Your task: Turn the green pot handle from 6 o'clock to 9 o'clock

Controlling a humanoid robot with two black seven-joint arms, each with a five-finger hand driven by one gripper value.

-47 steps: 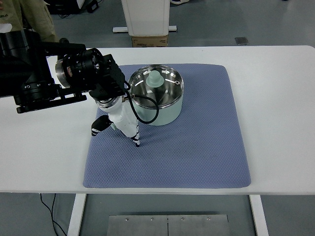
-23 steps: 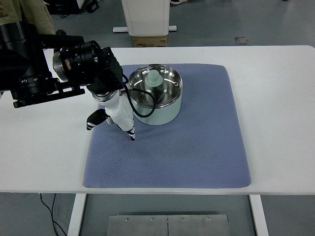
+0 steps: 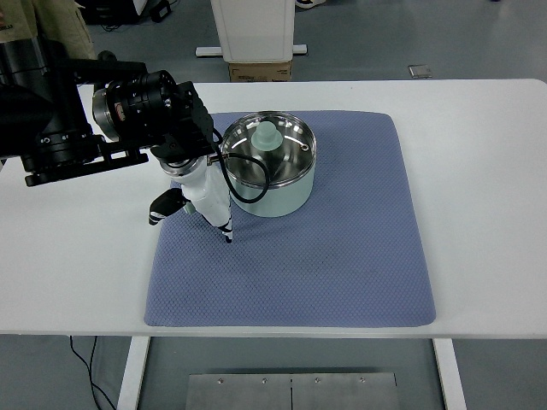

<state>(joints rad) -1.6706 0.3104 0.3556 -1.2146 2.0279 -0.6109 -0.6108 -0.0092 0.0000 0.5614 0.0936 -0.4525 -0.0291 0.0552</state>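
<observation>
- Top view: the green pot (image 3: pixel 272 171) stands on the far left part of the blue mat (image 3: pixel 325 256), lid (image 3: pixel 268 147) on.
- The left hand (image 3: pixel 198 201) sits against the pot's left side; its white fingers (image 3: pixel 224 226) point down at the mat, and they are open and grip nothing.
- The pot's handle is hidden behind the hand.
- The mat lies on a white table (image 3: pixel 479 171).

Pot (image 3: pixel 272 169) on mat (image 3: pixel 342 248) on table (image 3: pixel 487 171), left hand (image 3: pixel 201 195) just left of pot
</observation>
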